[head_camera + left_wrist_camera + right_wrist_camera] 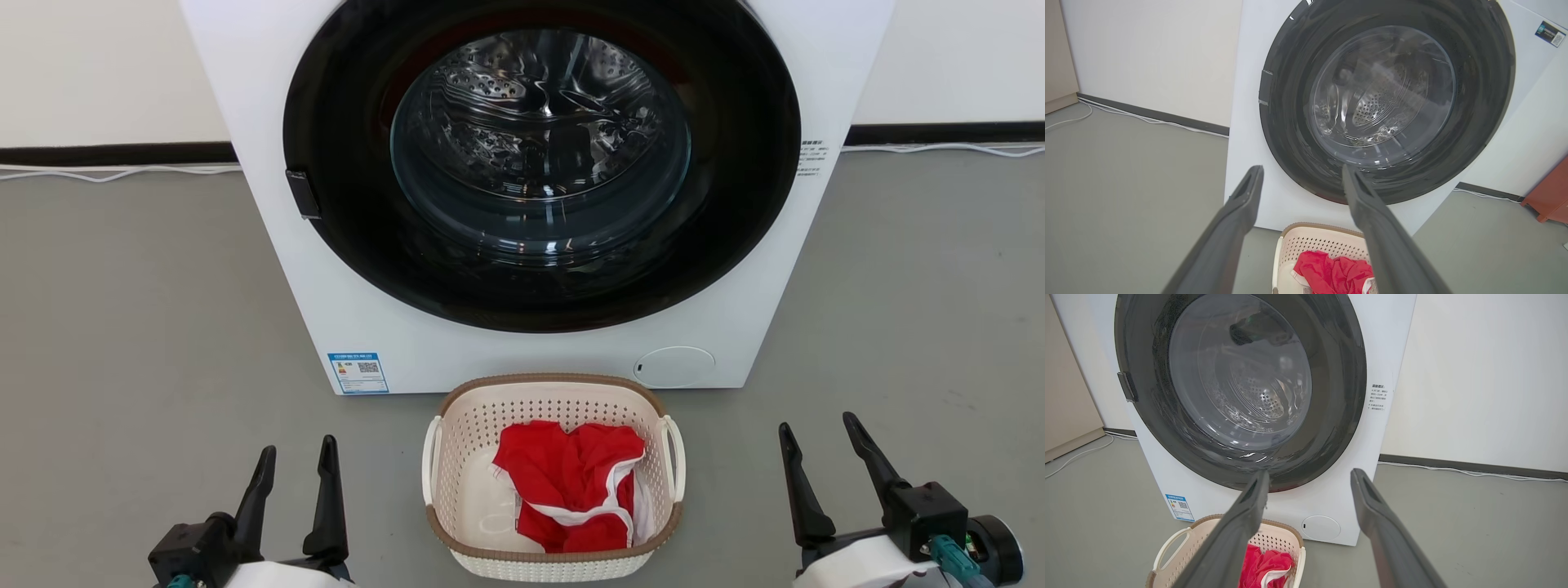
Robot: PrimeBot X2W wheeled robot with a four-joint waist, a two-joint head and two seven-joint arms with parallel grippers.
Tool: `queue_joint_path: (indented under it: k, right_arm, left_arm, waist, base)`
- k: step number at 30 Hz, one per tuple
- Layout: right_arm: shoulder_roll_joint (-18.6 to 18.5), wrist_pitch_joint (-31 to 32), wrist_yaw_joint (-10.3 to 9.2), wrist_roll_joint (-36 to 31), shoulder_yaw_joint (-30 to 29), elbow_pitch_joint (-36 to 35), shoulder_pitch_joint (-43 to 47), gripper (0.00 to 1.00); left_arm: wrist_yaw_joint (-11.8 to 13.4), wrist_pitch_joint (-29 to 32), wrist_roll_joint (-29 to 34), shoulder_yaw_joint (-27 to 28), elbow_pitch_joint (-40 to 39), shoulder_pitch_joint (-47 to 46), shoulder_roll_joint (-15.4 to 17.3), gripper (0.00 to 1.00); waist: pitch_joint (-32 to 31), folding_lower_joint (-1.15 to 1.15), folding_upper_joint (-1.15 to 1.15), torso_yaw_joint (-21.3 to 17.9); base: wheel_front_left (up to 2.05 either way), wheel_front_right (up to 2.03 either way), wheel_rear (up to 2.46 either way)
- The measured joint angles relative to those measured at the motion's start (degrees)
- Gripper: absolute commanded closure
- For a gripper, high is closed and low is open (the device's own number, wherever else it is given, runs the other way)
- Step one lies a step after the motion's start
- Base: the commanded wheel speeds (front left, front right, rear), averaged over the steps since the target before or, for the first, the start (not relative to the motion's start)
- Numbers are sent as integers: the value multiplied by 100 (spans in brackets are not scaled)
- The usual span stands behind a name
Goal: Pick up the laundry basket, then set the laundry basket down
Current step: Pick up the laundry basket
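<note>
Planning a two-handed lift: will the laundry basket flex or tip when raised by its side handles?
Probably light: the laundry basket is perforated plastic holding only a red garment. Its walls may flex, though the brown rim likely stiffens it. The garment lies toward its right side, so it could dip there unless both handles rise evenly.

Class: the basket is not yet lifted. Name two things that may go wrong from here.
The laundry basket stands close before the washing machine; a forward swing might knock it.
The left end effector and right end effector are open, apart from the loop handles; an uneven grip could tilt the basket and spill the red garment.
</note>
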Motion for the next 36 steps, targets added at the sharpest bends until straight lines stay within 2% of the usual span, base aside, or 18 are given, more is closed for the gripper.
queue_joint_path:
  k: [10, 15, 21, 29, 36]
  right_arm:
    - [2, 3, 0, -1, -83, 204, -314, 0]
    - [2, 67, 1, -9, -127, 291, -659, 0]
    - [-2, 271, 1, -9, -138, 387, -1025, 0]
    - [-13, 431, 1, -62, -107, 771, -1850, 0]
    - [-26, 492, 1, -216, -193, 1338, -2572, 0]
  left_arm:
    - [-43, 0, 8, -9, 67, -49, 1, 0]
    - [-53, 0, 53, -90, 216, -376, 2, 0]
    - [-75, -1, 102, -272, 526, -907, 1, 0]
    - [-96, -1, 99, -628, 1359, -2086, -19, 0]
    - [-96, -1, 82, -915, 2063, -2956, -36, 0]
  waist:
    - [313, 0, 0, -19]
    - [627, 0, 0, -18]
    - [1055, 0, 0, 10]
    - [1924, 0, 0, 99]
    - [2673, 0, 0, 124]
  base:
    - [0, 0, 0]
    - [0, 0, 0]
    - [0, 0, 0]
    - [0, 0, 0]
    - [0, 0, 0]
